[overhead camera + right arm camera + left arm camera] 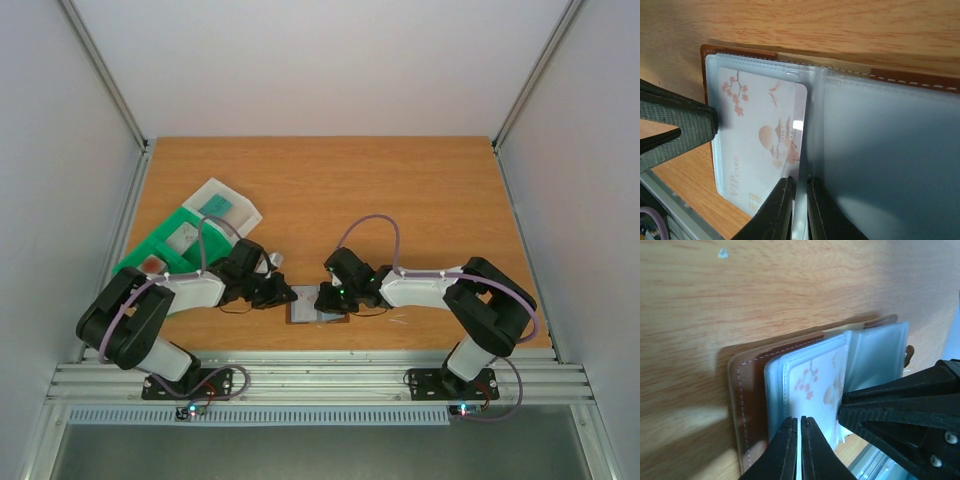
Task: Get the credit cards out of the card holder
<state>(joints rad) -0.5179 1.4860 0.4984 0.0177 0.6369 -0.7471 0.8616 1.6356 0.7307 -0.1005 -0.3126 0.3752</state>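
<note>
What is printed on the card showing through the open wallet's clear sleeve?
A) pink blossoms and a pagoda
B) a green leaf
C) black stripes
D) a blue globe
A: in the right wrist view the white card in the card holder carries pink blossom sprigs and a pagoda-like tower.

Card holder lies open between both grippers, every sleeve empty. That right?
No, not every sleeve is empty. The card holder lies open between the left gripper and right gripper, but one sleeve holds a pale card printed with blossoms, as the right wrist view shows.
</note>
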